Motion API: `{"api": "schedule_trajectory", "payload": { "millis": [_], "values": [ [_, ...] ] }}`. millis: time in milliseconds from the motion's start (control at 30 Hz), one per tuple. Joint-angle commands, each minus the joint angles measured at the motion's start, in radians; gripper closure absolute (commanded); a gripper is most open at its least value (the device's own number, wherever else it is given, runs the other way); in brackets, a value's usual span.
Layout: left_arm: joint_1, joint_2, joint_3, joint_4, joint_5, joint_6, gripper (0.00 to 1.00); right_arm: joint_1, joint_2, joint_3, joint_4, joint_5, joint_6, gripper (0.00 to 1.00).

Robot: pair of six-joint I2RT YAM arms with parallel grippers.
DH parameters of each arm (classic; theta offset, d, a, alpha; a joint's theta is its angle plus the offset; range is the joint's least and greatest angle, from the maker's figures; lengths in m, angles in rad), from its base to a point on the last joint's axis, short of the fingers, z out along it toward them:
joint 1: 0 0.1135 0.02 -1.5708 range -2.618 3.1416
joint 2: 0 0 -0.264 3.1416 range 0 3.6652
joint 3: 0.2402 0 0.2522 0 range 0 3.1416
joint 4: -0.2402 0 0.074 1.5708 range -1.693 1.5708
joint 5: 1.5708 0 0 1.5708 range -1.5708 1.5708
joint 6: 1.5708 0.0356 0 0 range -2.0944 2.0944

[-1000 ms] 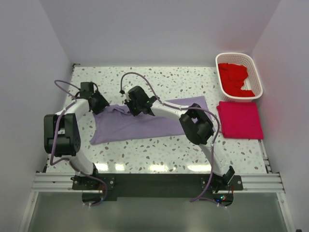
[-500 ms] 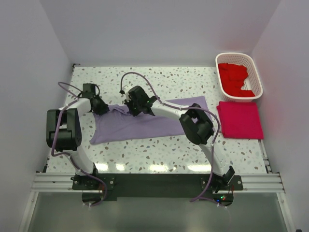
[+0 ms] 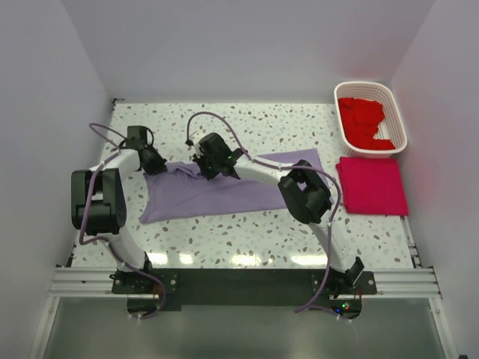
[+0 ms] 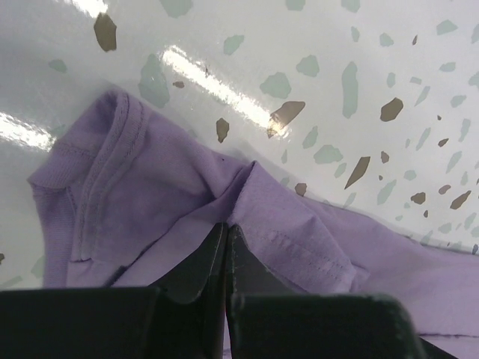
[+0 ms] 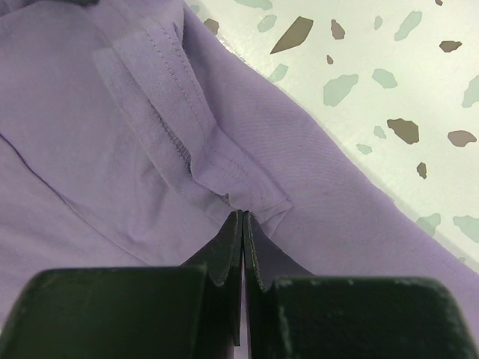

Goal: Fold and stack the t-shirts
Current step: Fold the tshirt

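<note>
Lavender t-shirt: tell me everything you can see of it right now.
The lavender t-shirt is a plain pale purple shirt of soft, thin fabric with stitched hems, lying spread across the speckled table, left of centre. The left claw is shut on a pinch of fabric at its far-left corner; the right claw is shut on its far edge by a hem.

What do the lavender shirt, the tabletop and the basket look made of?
Lavender t-shirt: soft matte knit, probably cotton jersey. The stitched hems and limp folds point to that.
Tabletop: hard, glossy, terrazzo-look white surface with speckles, and lamp glare reflects off it. Whether it is stone or laminate, I cannot tell.
Basket: white rigid plastic by the look, with moulded lattice walls.
</note>
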Motion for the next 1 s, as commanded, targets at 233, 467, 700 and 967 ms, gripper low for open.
{"api": "schedule_trajectory", "payload": {
  "millis": [233,467,700,967],
  "values": [
    [0.004,-0.099,0.168,-0.147,-0.116,0.102,0.98,0.003,-0.109,0.02,-0.007,0.044,-0.062,1.0],
    [0.004,-0.102,0.176,-0.177,-0.12,0.095,0.98,0.003,-0.137,0.029,0.014,0.103,-0.068,1.0],
    [0.004,-0.087,0.153,-0.173,-0.105,0.095,0.98,0.003,-0.14,0.049,0.001,0.123,-0.108,1.0],
    [0.004,-0.102,0.127,-0.184,-0.089,0.1,0.98,0.003,-0.175,-0.009,-0.026,0.083,-0.117,1.0]
  ]
}}
